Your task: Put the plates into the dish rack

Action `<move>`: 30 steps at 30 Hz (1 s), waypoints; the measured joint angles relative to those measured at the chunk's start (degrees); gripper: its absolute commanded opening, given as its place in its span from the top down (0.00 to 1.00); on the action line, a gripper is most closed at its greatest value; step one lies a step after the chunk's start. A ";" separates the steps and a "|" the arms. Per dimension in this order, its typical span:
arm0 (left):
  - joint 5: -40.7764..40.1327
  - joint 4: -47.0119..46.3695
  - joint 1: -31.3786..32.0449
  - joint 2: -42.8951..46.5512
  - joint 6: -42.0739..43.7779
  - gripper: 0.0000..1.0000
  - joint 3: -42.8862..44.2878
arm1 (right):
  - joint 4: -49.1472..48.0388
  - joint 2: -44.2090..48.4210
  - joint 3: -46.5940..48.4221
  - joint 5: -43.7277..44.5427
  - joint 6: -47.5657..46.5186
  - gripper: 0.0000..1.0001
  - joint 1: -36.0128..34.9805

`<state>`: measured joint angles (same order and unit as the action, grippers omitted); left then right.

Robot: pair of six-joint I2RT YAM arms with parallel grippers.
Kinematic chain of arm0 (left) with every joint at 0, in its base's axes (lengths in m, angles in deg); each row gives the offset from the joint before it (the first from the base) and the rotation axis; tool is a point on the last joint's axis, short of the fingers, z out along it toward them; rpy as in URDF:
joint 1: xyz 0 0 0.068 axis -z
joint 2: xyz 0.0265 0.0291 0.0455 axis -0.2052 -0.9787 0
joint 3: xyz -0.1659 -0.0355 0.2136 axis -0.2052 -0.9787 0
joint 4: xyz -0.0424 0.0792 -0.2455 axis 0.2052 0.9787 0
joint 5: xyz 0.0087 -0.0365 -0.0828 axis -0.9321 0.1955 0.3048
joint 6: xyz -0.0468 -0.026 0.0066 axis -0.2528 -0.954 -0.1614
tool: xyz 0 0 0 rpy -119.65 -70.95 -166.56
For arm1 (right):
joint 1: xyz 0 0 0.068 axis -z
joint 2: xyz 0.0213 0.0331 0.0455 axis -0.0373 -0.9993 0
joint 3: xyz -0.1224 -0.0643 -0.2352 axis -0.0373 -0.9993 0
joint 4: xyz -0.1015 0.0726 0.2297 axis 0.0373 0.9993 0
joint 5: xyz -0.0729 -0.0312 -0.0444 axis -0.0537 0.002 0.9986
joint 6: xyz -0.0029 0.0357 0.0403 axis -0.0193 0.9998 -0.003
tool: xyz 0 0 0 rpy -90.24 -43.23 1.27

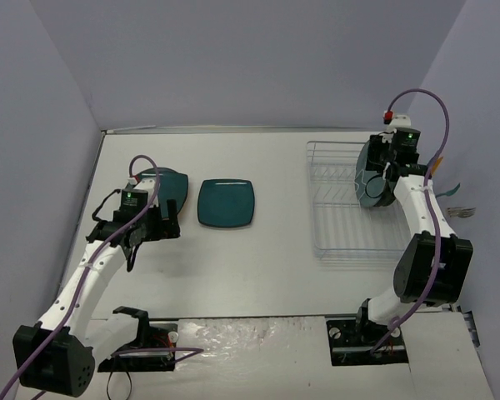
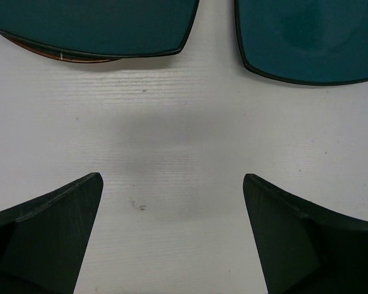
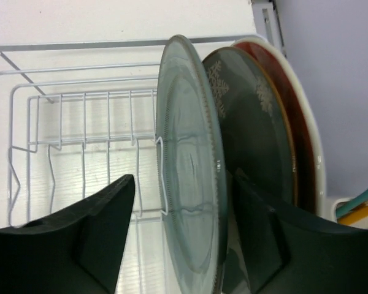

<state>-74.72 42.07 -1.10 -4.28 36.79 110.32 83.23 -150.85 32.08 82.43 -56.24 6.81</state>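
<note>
**Grey-green plate on edge in the rack, right fingers parted around it**

From above: on the white table (image 1: 258, 275), the white wire dish rack (image 1: 342, 225) sits on the right side. The right gripper (image 1: 380, 162) reaches into its far right end, where dark plates stand on edge. On the left, the left gripper (image 1: 168, 223) hangs low over the table. It is just beside a glossy blue-teal squarish plate (image 1: 173, 182), and a dark teal squarish plate (image 1: 225, 202) lies flat a little further right.

Left wrist camera: the left gripper (image 2: 173, 180) is spread wide with nothing between its fingers (image 2: 55, 220), only bare table (image 2: 172, 122). Ahead to the left is the glossy blue-teal squarish plate (image 2: 98, 24), resting on an orange-brown plate (image 2: 61, 56) whose edge peeks out beneath. Ahead to the right is the dark teal squarish plate (image 2: 313, 37), apart from that stack.

Right wrist camera: a grey-green round plate (image 3: 187, 159) stands upright in a slot of the dish rack (image 3: 86, 116), with the right gripper (image 3: 184, 180) straddling it. The fingers (image 3: 92, 233) are apart. The one on the left of this picture is clear of the plate, with wire showing in the gap. The other sits close against the plate's back, and I cannot tell whether it touches. Behind stand a dark plate with pale flower sprigs (image 3: 257, 135) and a red plate with a cream rim (image 3: 299, 141).
</note>
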 measured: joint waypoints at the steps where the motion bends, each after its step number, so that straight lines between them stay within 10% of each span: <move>1: 0.00 0.03 0.00 0.35 -0.24 0.03 0.00 | -0.14 0.42 0.00 -0.52 0.58 0.27 -0.01; 16: 4.64 -0.53 0.00 -0.46 -8.47 0.03 0.26 | -1.82 19.54 -1.55 -11.68 13.29 0.00 -2.94; 30: 7.75 -6.10 0.00 -6.46 -13.38 0.03 1.20 | -23.01 8.55 -21.48 -17.68 42.13 0.01 -33.41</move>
<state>-66.97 35.97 -1.10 -10.74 23.41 111.53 60.22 -142.30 10.60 64.75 -14.12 -26.61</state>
